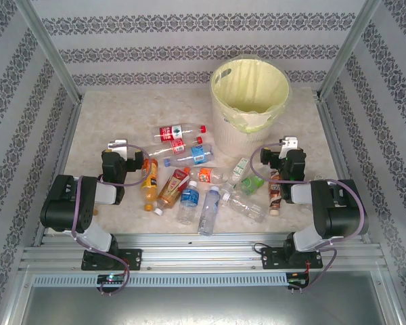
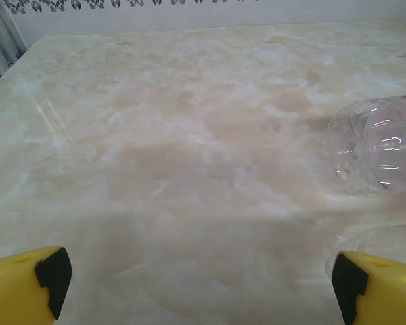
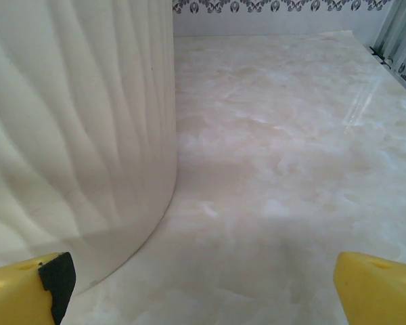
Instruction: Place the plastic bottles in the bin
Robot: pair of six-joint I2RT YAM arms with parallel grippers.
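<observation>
Left gripper (image 1: 117, 146): fingers spread, empty, just left of the plastic bottles (image 1: 189, 183) scattered mid-table. The bin (image 1: 238, 139) stands upright behind them. Right gripper (image 1: 289, 143) is spread too and empty, near the bin. I worry the lying bottles will roll off a pinch, and my right arm may knock the bin.

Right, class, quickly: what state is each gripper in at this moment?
Left gripper: open, holding nothing.
Right gripper: open, holding nothing.

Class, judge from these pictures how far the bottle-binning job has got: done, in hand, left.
Done: nothing; the bin holds no bottle that can be seen. In hand: nothing; left gripper and right gripper are open and empty. Left: the plastic bottles lie on the table.
</observation>
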